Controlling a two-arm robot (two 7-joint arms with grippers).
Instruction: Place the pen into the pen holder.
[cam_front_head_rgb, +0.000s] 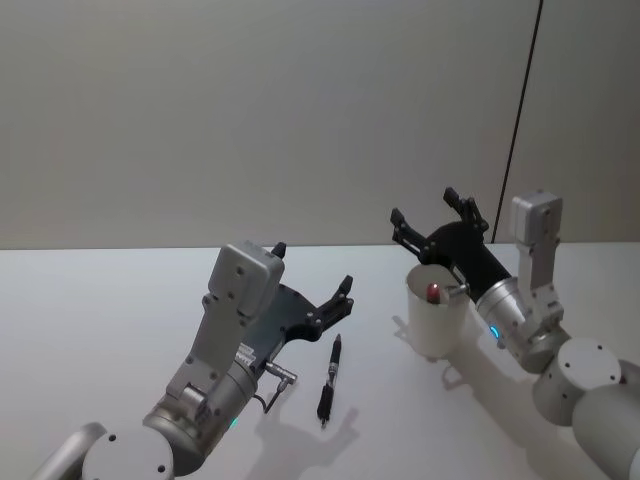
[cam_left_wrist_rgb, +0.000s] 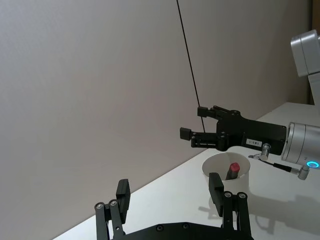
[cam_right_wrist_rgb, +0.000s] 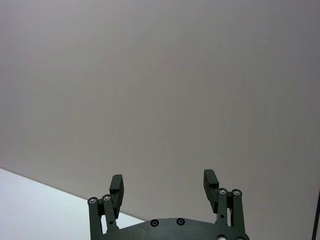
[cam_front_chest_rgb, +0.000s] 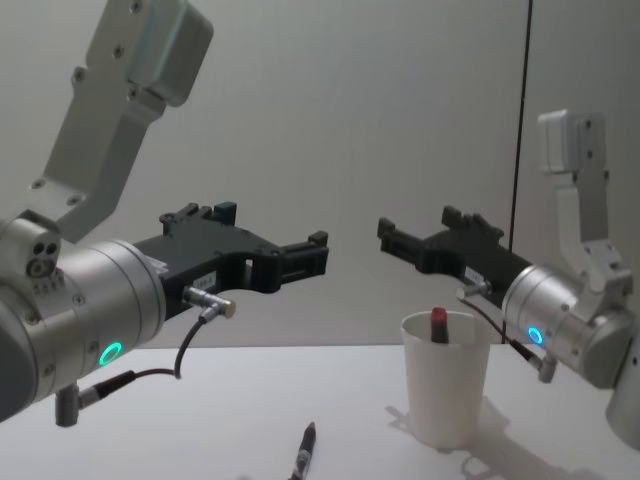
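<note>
On the white tabletop (cam_front_head_rgb: 120, 330), in front of the robot and between its two arms, the pen (cam_front_head_rgb: 329, 381) lies flat. It is dark and slim, running roughly away from the robot with a slight tilt, and nothing touches it. To its right and clearly apart from it stands the pen holder (cam_front_head_rgb: 434, 322), an upright white paper cup with a rolled rim. A dark red-topped object (cam_front_head_rgb: 434, 291) already stands inside, its top about level with the rim. The left end effector (cam_front_head_rgb: 313, 266) hangs in the air just to the left of the pen. The chest view shows it raised well above the tabletop, its black fingers spread wide and released, with nothing between them. The right end effector (cam_front_head_rgb: 425, 205) reaches in from the right and hovers above the pen holder, just behind its rim. Its fingers are likewise parted and empty and point toward the plain grey wall (cam_front_head_rgb: 250, 110) behind the tabletop. The two end effectors are at much the same height and well apart.
</note>
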